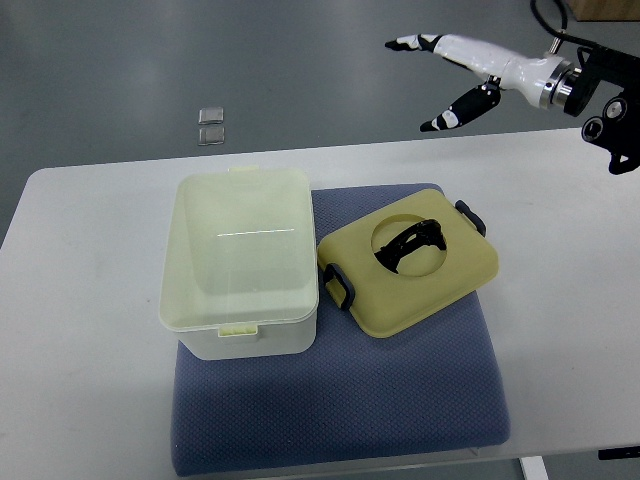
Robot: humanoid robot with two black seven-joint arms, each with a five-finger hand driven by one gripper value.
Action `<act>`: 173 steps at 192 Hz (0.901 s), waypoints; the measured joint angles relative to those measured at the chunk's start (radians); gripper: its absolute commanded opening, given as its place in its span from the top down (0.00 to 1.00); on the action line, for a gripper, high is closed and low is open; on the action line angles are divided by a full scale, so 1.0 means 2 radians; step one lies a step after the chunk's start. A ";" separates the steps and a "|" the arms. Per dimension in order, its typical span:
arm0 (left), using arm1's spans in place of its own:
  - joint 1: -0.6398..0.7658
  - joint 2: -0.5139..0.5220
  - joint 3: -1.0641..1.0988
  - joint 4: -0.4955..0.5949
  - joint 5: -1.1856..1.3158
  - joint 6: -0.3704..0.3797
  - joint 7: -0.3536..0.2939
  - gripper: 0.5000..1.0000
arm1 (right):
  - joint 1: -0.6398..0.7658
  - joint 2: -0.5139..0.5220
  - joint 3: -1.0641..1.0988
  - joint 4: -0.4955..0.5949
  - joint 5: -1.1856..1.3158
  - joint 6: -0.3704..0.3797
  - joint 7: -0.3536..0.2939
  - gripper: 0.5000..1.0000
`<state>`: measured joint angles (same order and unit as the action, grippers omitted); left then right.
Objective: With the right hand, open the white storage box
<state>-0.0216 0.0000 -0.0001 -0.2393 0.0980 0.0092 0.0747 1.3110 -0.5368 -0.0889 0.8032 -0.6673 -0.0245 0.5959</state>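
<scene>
A white counter [560, 210] stands on a grey floor [120, 60], where two small clear squares [211, 125] lie. On the counter, a blue-grey cushion [400, 390] carries the white storage box [240, 262], without lid, and its yellow lid [408, 272] just beside. The right hand [455, 75] hovers above the counter's far edge, fingers [410, 43] spread wide and holding nothing.

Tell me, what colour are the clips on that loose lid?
Black clips on the pale yellow lid, seen in the top view.

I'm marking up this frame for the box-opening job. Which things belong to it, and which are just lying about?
Job: white plastic storage box, lid off; pale yellow lid with black handle; right hand, open.

Lying about: blue-grey cushion mat; two small clear squares; white table.
</scene>
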 measured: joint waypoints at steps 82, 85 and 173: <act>0.000 0.000 0.001 -0.004 0.000 0.000 0.000 0.00 | -0.129 0.077 0.327 -0.093 0.389 0.124 -0.197 0.14; 0.000 0.000 0.001 -0.004 0.000 0.000 0.000 0.00 | -0.134 0.081 0.333 -0.096 0.398 0.127 -0.201 0.14; 0.000 0.000 0.000 -0.010 0.000 0.000 0.000 0.00 | -0.224 0.134 0.364 -0.122 0.483 0.204 -0.148 0.14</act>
<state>-0.0214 0.0000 0.0008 -0.2586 0.0986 0.0091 0.0752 0.8620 -0.2682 0.6388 0.5597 0.2991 0.3828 0.2999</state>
